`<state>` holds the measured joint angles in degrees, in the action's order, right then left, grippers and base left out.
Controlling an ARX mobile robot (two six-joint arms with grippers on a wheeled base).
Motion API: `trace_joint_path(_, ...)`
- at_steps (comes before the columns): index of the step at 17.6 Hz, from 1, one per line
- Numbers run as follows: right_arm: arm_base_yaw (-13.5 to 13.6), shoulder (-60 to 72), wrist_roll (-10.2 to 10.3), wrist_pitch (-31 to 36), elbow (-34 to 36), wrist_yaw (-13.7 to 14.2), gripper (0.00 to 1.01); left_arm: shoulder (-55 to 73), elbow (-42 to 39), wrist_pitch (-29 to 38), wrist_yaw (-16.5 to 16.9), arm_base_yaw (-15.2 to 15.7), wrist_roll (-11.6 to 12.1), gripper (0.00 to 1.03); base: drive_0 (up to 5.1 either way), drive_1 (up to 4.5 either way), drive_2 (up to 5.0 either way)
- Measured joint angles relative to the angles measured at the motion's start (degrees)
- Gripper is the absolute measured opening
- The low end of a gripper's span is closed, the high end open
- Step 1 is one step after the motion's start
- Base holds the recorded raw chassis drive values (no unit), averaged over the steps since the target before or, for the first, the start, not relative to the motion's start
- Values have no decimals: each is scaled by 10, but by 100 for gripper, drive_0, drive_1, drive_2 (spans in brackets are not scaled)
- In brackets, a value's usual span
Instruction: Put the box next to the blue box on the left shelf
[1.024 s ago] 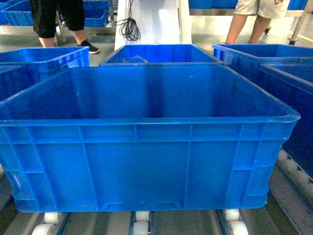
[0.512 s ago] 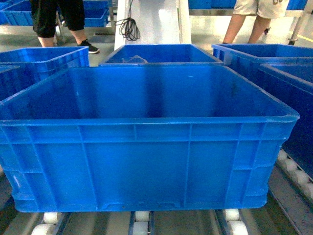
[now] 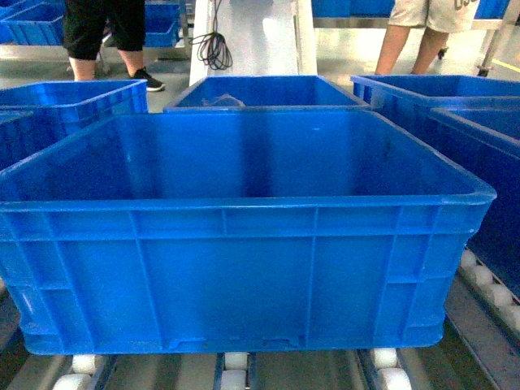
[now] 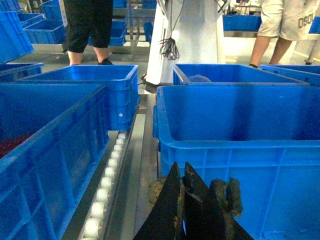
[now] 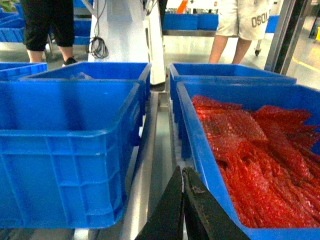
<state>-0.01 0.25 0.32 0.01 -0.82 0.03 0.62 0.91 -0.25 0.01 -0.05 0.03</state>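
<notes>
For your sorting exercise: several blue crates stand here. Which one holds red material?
The crate on the right of the right wrist view, beside the right gripper: it holds crinkled red plastic, while the big box left of it looks empty.

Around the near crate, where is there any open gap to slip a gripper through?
Two lanes: a rail gap between the box and the left crates, and one between the box and the crate of red film. Both are narrow. Behind the box, another crate stands close.
</notes>
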Motion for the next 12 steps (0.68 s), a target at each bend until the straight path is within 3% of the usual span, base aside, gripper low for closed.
trace_joint_path(4, 0, 0, 0, -3, 0, -1, 1, 0, 0, -1, 0, 0, 0, 2, 0, 0, 0)
trace_joint_path(5, 0, 0, -1, -3, 0, -1, 8, 0, 0, 0, 0, 0, 0, 10, 0, 0, 0)
trace_joint_path(12, 0, 0, -1, -3, 0, -1, 99, 0, 0, -1, 0, 0, 0, 100, 0, 0, 0)
